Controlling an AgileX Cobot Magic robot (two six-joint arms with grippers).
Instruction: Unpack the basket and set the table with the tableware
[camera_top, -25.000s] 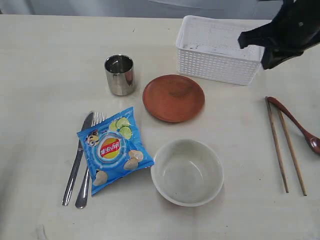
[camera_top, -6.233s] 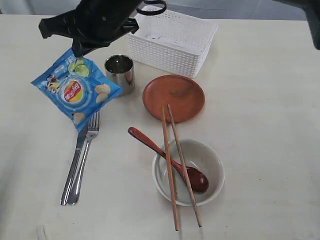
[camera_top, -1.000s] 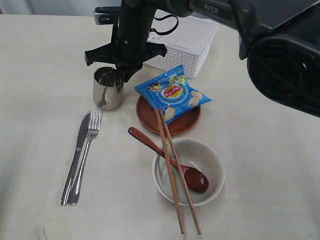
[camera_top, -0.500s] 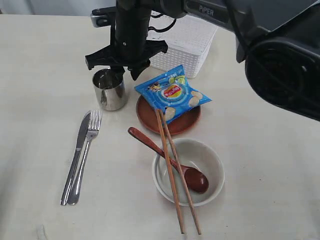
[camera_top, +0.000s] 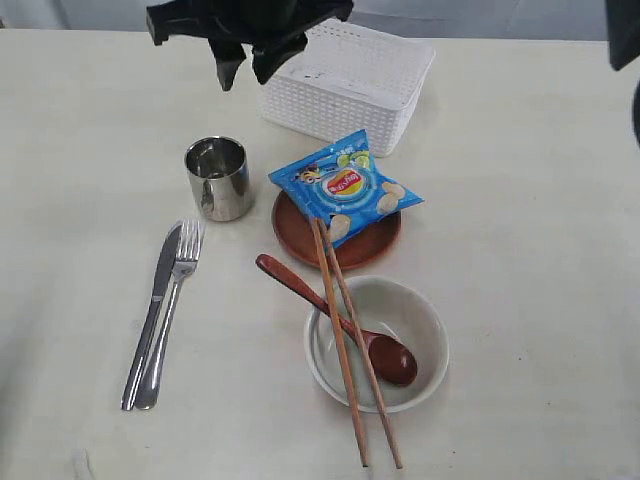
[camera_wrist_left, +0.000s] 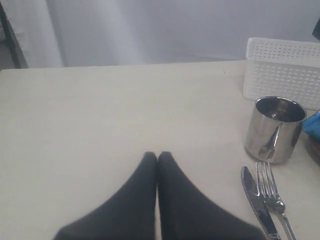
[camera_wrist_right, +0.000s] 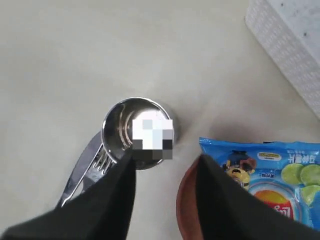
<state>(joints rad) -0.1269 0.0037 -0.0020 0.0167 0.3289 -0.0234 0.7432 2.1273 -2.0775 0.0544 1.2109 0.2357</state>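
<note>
1. Tableware lies spread over the counter, while the basket stands by the counter's far edge in the exterior view.
2. We see the cup upright, toward the left edge from the basket. The knife and fork lie side by side between the cup and the near edge.
3. Near the counter's middle sits the plate, with a blue chip bag lying on it and overhanging its rim.
4. Closer to the near edge, the bowl holds the spoon, whose handle leans out over the rim. The chopsticks lie across the bowl, one end on the plate by the bag.
5. We find the right pincer raised above the counter beside the basket's corner, its jaws apart and empty. Its wrist camera looks down on the cup.
6. We find the left pincer well above bare counter, its fingertips pressed together with nothing between them.
</note>
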